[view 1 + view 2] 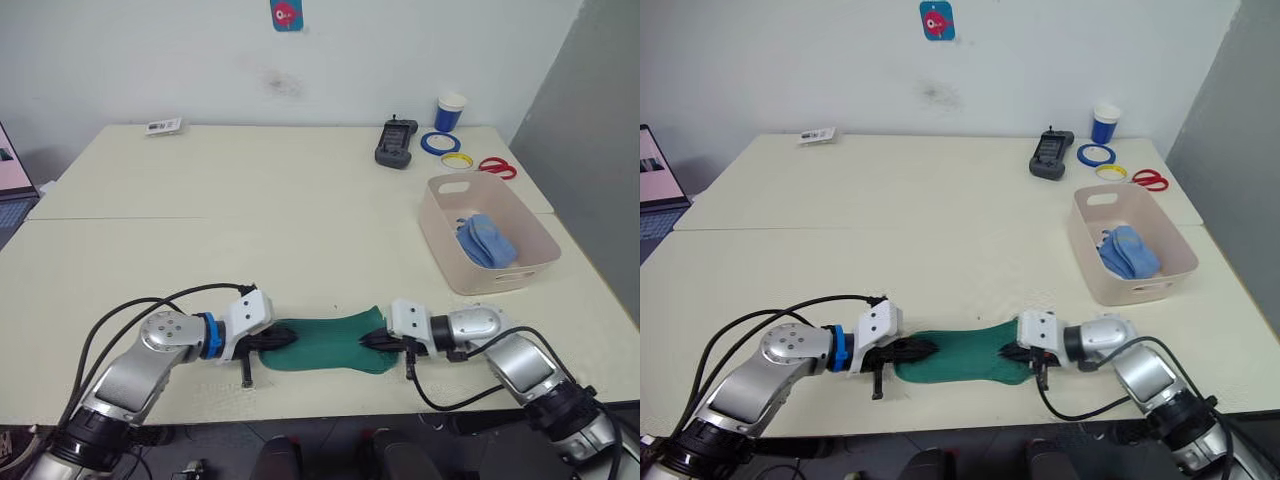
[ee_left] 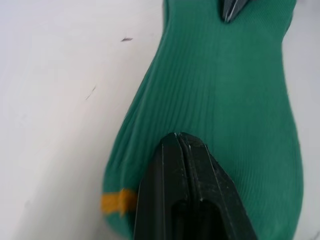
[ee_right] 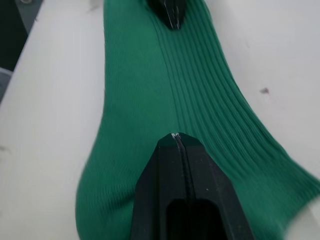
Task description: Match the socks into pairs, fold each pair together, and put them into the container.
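Observation:
A green sock (image 1: 328,346) with a yellow trim mark (image 2: 117,202) lies flat near the table's front edge. My left gripper (image 1: 284,340) is shut on its left end. My right gripper (image 1: 372,341) is shut on its right end. In each wrist view the black fingertips (image 2: 176,150) (image 3: 176,150) are pressed together on the ribbed fabric (image 3: 140,85). I cannot tell whether a second green sock lies under it. The pale pink container (image 1: 437,232) stands at the right, with folded light blue socks (image 1: 486,240) inside.
Behind the container are red scissors (image 1: 497,167), a yellow tape ring (image 1: 458,160), a blue tape ring (image 1: 438,143), a blue cup (image 1: 450,112) and a black device (image 1: 396,143). A small card (image 1: 162,126) lies at the back left.

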Motion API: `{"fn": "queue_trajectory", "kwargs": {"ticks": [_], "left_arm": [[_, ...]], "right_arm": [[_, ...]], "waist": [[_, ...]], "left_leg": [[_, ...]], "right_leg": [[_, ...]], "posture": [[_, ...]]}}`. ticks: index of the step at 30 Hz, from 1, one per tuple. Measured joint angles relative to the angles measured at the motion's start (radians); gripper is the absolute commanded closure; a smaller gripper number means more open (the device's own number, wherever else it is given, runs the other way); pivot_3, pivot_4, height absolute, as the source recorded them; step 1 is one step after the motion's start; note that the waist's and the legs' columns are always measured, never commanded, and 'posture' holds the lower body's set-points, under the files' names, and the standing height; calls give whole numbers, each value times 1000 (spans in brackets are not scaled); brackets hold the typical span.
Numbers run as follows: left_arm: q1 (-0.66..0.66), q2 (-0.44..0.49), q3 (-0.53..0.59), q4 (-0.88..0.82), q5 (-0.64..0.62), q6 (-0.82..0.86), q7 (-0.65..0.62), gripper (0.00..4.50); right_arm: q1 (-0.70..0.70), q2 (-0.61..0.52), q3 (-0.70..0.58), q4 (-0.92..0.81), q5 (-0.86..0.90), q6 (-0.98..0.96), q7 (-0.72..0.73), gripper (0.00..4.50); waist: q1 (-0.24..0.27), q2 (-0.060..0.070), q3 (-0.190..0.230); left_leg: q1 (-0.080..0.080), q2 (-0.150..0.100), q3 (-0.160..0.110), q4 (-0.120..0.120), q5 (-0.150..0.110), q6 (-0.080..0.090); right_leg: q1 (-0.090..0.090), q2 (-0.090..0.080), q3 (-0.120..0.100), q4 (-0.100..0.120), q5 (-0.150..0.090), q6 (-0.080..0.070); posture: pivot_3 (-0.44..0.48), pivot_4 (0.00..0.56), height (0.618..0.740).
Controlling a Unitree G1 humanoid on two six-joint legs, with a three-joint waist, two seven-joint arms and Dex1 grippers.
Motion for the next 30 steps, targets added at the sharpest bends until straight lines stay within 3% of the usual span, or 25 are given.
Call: {"fn": "queue_trajectory", "kwargs": {"ticks": [3, 9, 12, 14, 18, 23, 30], "left_arm": [[18, 20, 64, 16, -37, 23, -21, 4482], [48, -1, 145, -32, -154, 83, -41, 4482], [65, -2, 173, -97, -201, 95, -48, 4500], [80, -1, 175, -132, -205, 98, -54, 4500], [105, 6, 117, -149, -136, 60, -57, 4500], [106, -13, 46, -138, -61, 13, -49, 4500], [105, -14, 44, -137, -60, 3, -45, 4500]], "right_arm": [[28, -48, -48, -15, 21, 12, 25, 4500], [46, -32, -157, -148, 209, 285, 5, 4500], [31, -20, -248, -235, 339, 465, -49, 3923], [30, -28, -307, -258, 409, 584, -85, 3304], [30, -38, -384, -260, 501, 833, -190, 1926], [24, -13, -386, -263, 545, 1002, -295, 137], [-5, -12, -337, -258, 533, 1058, -350, 31]], "waist": [[0, 0, 0], [-1, 0, 1], [0, 0, 1], [1, 0, 1], [1, 0, 1], [0, 0, 1], [-2, 0, 1]], "left_leg": [[0, 0, 0, 0, 0, 0], [-2, 1, -1, 0, 0, 0], [-2, 1, -1, 0, 0, 0], [-2, 0, -1, 0, 0, 0], [-2, -1, 0, 0, 0, 0], [-2, 0, -1, 0, 0, 0], [-2, 0, -1, 0, 0, 0]], "right_leg": [[0, -1, 0, 0, 0, 0], [-1, -1, 0, 0, 0, 0], [-1, -2, -1, 0, 0, 0], [-1, -2, -1, 0, 0, 0], [-1, -3, 0, -1, 0, 0], [-1, -2, 0, 0, 0, 0], [-2, -2, 0, -1, 0, 0]], "posture": [[0, 150, 740], [0, 150, 740], [0, 150, 740], [0, 150, 740], [0, 150, 740], [0, 150, 740], [0, 150, 740]]}}
